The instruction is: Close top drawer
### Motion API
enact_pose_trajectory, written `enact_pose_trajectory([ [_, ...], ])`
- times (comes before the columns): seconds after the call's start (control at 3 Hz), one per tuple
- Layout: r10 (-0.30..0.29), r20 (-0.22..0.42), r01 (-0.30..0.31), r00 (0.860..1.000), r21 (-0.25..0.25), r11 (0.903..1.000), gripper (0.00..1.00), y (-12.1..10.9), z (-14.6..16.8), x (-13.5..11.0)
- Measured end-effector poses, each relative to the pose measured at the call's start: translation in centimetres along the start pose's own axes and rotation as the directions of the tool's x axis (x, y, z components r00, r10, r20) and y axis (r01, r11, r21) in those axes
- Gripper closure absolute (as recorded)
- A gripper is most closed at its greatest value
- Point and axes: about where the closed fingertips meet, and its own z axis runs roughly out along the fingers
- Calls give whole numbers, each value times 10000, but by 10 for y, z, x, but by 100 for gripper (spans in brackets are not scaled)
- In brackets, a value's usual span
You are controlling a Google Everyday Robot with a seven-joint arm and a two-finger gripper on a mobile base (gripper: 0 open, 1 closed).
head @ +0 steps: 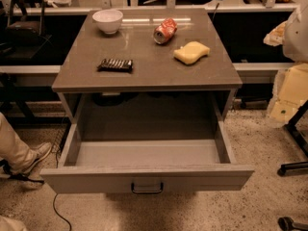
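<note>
The top drawer of a grey cabinet is pulled far out toward me. Its inside is wide, deep and empty. Its flat grey front panel faces me, with a small dark loop handle at the middle. The lower drawers are hidden behind it. My gripper is partly in view.
On the cabinet top lie a white bowl, a tipped red can, a yellow sponge and a dark snack bar. A person's leg and shoe are at the left. Chair legs stand at the right.
</note>
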Motion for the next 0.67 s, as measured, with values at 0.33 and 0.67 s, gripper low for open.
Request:
enact_pose_trajectory([
  [0.33, 1, 0, -1, 10000, -1, 10000, 0, 0, 0, 0],
  [0.67, 795, 95, -786, 9968, -776, 9939, 0, 11, 24, -1],
])
